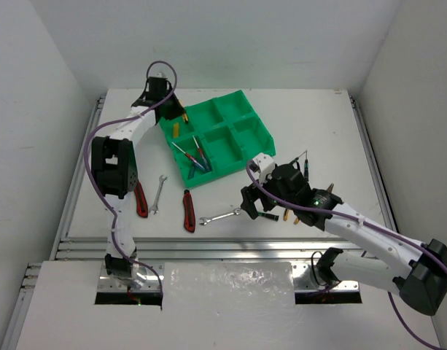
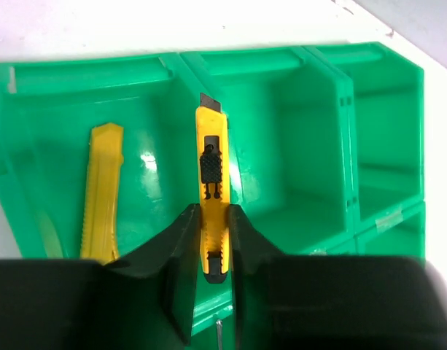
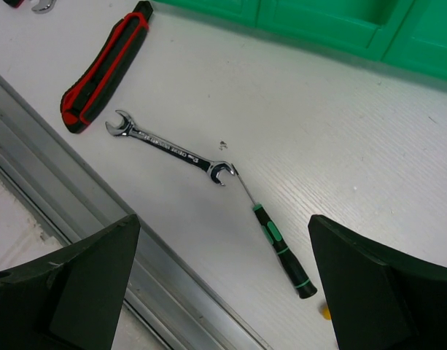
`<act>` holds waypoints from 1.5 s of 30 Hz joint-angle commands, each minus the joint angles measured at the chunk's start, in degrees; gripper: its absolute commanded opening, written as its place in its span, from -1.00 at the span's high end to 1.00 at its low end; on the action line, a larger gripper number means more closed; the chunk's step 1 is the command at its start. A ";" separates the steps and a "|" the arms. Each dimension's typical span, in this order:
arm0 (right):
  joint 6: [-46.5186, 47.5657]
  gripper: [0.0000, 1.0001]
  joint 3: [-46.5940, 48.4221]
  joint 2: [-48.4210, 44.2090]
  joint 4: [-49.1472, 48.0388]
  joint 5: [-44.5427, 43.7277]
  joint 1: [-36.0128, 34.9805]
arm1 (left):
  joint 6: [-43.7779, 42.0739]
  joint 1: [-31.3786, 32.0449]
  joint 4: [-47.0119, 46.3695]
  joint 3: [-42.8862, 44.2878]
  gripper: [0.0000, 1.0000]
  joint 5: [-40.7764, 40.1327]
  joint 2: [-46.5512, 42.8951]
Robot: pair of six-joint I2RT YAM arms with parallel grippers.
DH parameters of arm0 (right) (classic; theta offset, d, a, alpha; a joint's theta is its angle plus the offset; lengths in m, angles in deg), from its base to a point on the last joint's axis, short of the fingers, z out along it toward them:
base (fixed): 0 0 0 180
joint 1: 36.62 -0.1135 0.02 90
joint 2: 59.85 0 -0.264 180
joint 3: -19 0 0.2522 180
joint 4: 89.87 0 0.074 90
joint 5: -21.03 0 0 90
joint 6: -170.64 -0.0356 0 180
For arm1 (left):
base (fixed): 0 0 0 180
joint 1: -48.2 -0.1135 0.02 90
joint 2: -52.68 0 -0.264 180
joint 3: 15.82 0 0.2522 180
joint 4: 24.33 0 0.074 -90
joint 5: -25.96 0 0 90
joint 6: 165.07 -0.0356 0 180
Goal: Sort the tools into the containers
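The tray (image 2: 332, 109) was glossy green plastic, the yellow knife (image 2: 211, 189) smooth plastic; the wrench (image 3: 168, 148) was polished metal, the table (image 3: 354, 146) under it matt and finely grained.

The left gripper (image 2: 211, 226) pinches a yellow knife (image 2: 211, 164), blade up. A second yellow knife (image 2: 100, 193) lies in the left box of the green tray (image 2: 387, 109).

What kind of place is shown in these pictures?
Probably a robotics lab test cell: a left arm and a right arm stand at the edge of a white table, plain white walls enclose it, and a wrench and a red-handled knife lie beside a green tray.
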 commanded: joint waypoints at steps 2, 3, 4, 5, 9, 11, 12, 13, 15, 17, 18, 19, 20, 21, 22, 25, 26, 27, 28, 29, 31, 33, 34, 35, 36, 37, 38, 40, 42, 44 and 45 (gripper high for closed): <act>0.64 -0.98 0.35 0.59 -1.80 -1.48 0.02 | -0.06 -0.13 -0.44 0.75 0.44 -2.29 -2.62; 0.64 -0.98 0.35 0.59 -1.88 -1.74 0.02 | -0.15 -0.13 -0.70 -0.30 0.33 -2.47 -3.06; 0.64 -0.98 0.35 0.50 -1.80 -2.09 0.02 | -0.24 -0.04 -1.65 -1.09 0.22 -2.82 -3.68; 0.55 -0.98 0.35 0.50 -1.80 -2.88 0.02 | -0.06 -0.13 -1.84 -1.80 0.11 -3.25 -4.64; 0.12 -0.98 0.44 0.50 -1.54 -4.29 0.11 | -0.15 -0.13 -3.50 -3.99 -0.37 -3.09 -8.24; 0.38 -0.98 0.79 0.93 -1.45 -3.77 0.11 | -0.15 -0.04 -6.74 -6.80 -0.49 -2.03 -13.84; 0.29 -0.98 0.96 1.37 -1.27 -3.33 0.11 | -0.24 0.04 -7.46 -7.60 -0.59 -1.94 -15.97; -0.14 -0.98 1.40 1.99 -1.01 -3.07 0.11 | -0.41 0.39 -7.73 -8.22 -0.73 -2.20 -20.77; -3.20 -0.98 4.56 6.02 1.01 -4.46 0.02 | -0.33 0.57 -7.56 -10.76 -0.86 -3.77 -26.16; -7.24 -0.98 8.15 10.84 2.76 -4.30 -0.68 | 1.86 0.66 -7.12 -16.62 -0.99 -4.92 -36.08; -8.31 -0.98 8.78 12.26 2.34 -7.78 -3.29 | 3.18 0.57 -5.81 -19.27 -0.99 -8.32 -39.59; -9.72 -0.98 10.35 13.75 2.33 -11.81 -5.23 | 4.67 0.49 -5.19 -21.99 -0.99 -9.23 -46.76; -12.08 -0.98 10.98 16.81 1.81 -14.64 -6.65 | 4.94 0.48 -4.48 -27.76 -0.99 -10.02 -50.49; -13.23 -0.98 11.68 18.50 1.20 -16.32 -8.49 | 4.86 0.48 -2.74 -30.78 -0.99 -11.94 -57.58; -14.55 -0.98 13.60 20.34 0.32 -16.51 -9.46 | 4.60 0.48 -1.59 -33.51 -0.99 -13.09 -60.95; -17.90 -0.98 18.86 28.42 -1.35 -16.86 -13.33 | 1.71 0.40 3.50 -42.57 -0.99 -19.41 -73.23; -18.08 -0.98 20.46 32.88 -1.97 -16.95 -15.34 | 0.48 0.31 5.70 -45.37 -0.99 -21.95 -75.90; -17.99 -0.98 24.04 35.28 -2.41 -18.17 -16.32 | -2.49 0.31 6.76 -46.27 -0.99 -22.76 -80.02; -18.08 -0.98 26.34 37.74 -1.80 -19.05 -17.29 | -3.74 0.31 7.73 -47.15 -0.99 -22.94 -81.71; -18.25 -0.98 28.63 40.37 -1.01 -19.76 -18.60 | -5.06 0.31 9.22 -47.42 -0.99 -22.60 -83.30; -18.87 -0.98 35.48 47.85 2.06 -20.64 -19.58 | -8.84 0.31 10.11 -48.55 -0.99 -20.14 -87.17; -19.92 -0.91 40.31 53.81 3.99 -20.64 -20.37 | -10.17 0.31 10.29 -51.62 -0.99 -22.14 -90.85; -20.45 -0.88 41.12 55.24 4.00 -20.82 -20.72 | -9.82 0.31 10.11 -53.03 -0.99 -23.89 -92.17; -20.97 -0.84 41.57 56.21 3.48 -21.34 -21.16 | -9.56 0.31 9.16 -54.44 -0.99 -26.09 -93.58; -21.07 -0.76 42.18 57.96 2.69 -21.26 -21.34 | -8.77 0.31 8.97 -55.76 -0.99 -26.37 -96.03; -21.15 -0.69 42.79 58.85 2.77 -21.17 -21.51 | -8.42 0.31 8.62 -57.95 -0.99 -26.37 -97.10; -21.16 -0.63 43.58 59.90 3.21 -21.08 -21.60 | -8.06 0.31 8.18 -58.75 -0.99 -25.59 -97.89; -21.07 -0.46 45.96 62.89 4.61 -21.08 -21.60 | -8.06 0.31 8.35 -58.94 -0.99 -24.80 -98.87; -21.16 -0.39 47.46 64.48 5.15 -20.30 -21.60 | -8.24 0.31 8.36 -58.93 -0.99 -24.97 -99.22; -21.42 -0.16 47.90 66.15 4.97 -17.93 -21.60 | -8.41 0.31 8.35 -59.11 -0.99 -24.44 -99.39; -21.68 0.01 48.07 66.94 4.71 -17.13 -21.60 | -8.50 0.31 8.35 -59.28 -0.99 -24.18 -99.48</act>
